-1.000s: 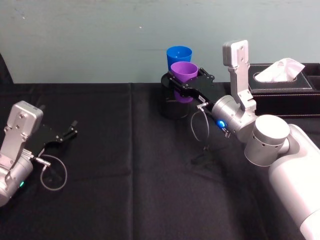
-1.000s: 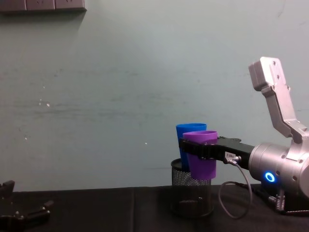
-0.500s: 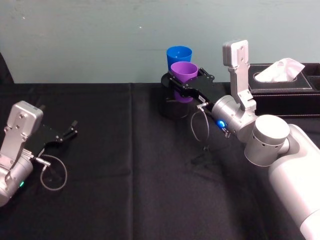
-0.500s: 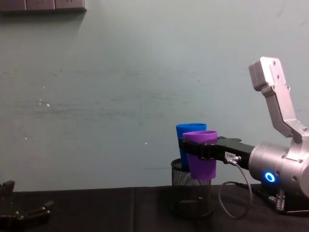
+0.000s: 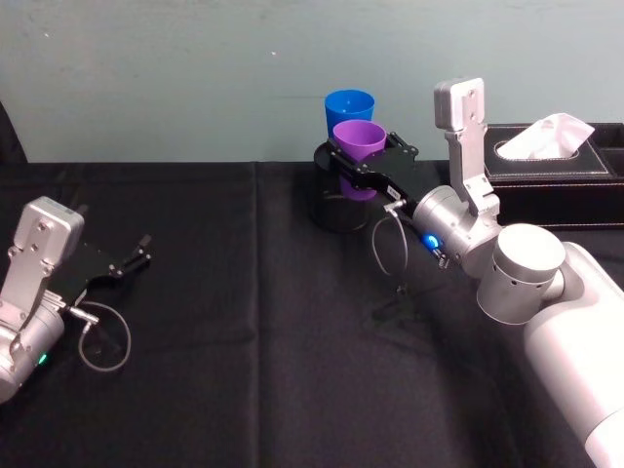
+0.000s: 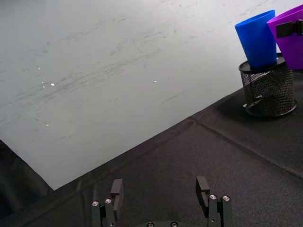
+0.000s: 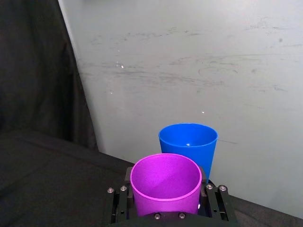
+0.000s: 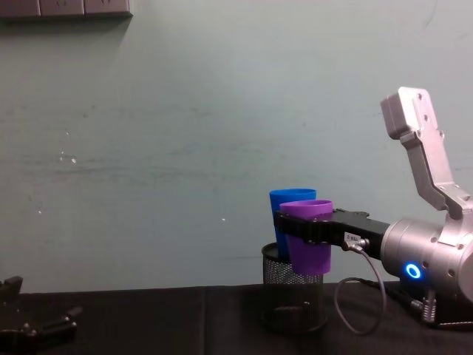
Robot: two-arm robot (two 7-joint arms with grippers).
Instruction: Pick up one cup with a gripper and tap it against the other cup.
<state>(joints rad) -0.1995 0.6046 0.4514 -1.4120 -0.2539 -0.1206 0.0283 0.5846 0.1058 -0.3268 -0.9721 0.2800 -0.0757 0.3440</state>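
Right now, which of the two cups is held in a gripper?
The purple cup, clamped by the right gripper; the blue cup stands on top of the mesh holder.

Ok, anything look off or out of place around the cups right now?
One oddity: the blue cup stands on top of the black mesh pen holder, not on the table. The right gripper holds the purple cup upright just in front of it. Nothing is spilled or tipped. The left gripper sits idle, open.
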